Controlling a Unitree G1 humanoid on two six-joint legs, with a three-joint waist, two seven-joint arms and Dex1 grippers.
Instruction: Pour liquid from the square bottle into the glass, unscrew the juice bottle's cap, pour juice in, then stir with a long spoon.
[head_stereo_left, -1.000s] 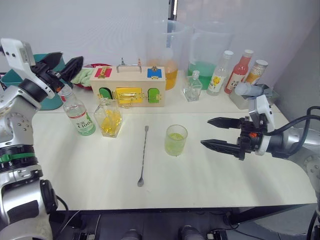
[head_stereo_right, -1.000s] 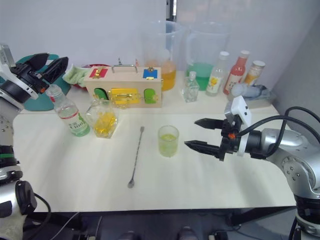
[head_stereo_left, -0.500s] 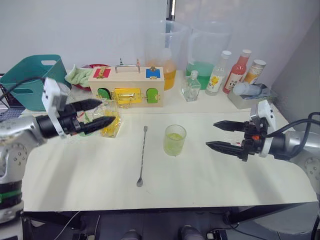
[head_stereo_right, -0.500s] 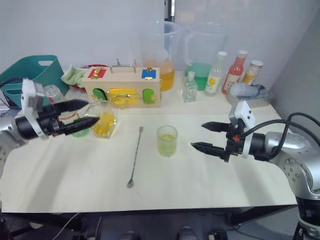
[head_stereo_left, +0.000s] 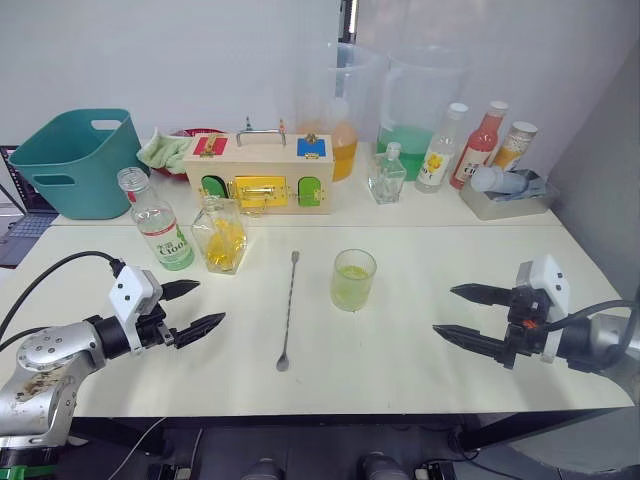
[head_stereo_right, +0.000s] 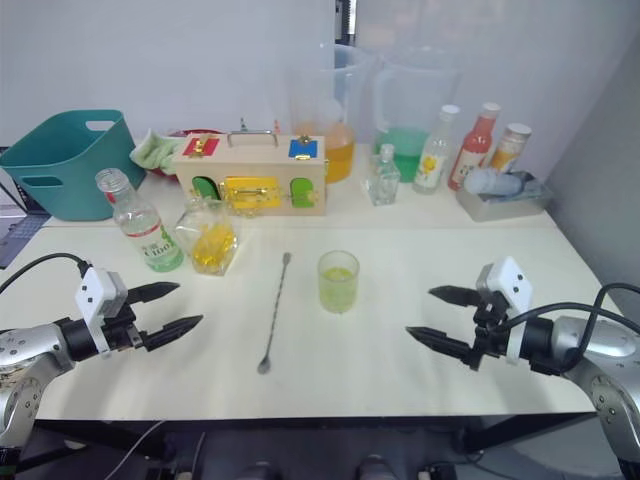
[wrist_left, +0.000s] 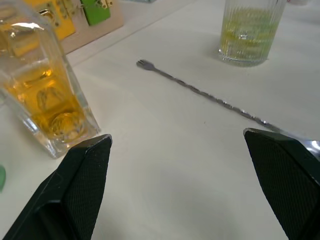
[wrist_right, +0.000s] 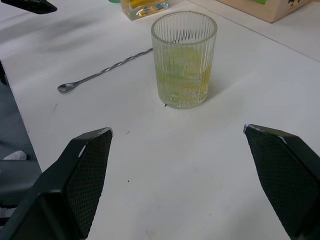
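The glass (head_stereo_left: 352, 280) stands mid-table with a little yellow-green liquid in it. The long spoon (head_stereo_left: 287, 310) lies flat just left of it, bowl toward me. The square bottle (head_stereo_left: 220, 235), holding yellow liquid, stands farther left, with the juice bottle (head_stereo_left: 158, 220) beside it, its neck bare. The cap is out of view. My left gripper (head_stereo_left: 203, 305) hovers open and empty over the table's front left, short of both bottles. My right gripper (head_stereo_left: 446, 310) is open and empty to the right of the glass (wrist_right: 185, 60), pointing at it.
Along the back stand a teal basket (head_stereo_left: 70, 165), a wooden latch box (head_stereo_left: 265, 175), two big jugs (head_stereo_left: 335, 100), a small glass flask (head_stereo_left: 386, 175), three bottles (head_stereo_left: 480, 145) and a grey tray (head_stereo_left: 505, 195).
My left arm has swung down from beside the juice bottle to low over the front left of the table. My right gripper has drawn back to the right, away from the glass.
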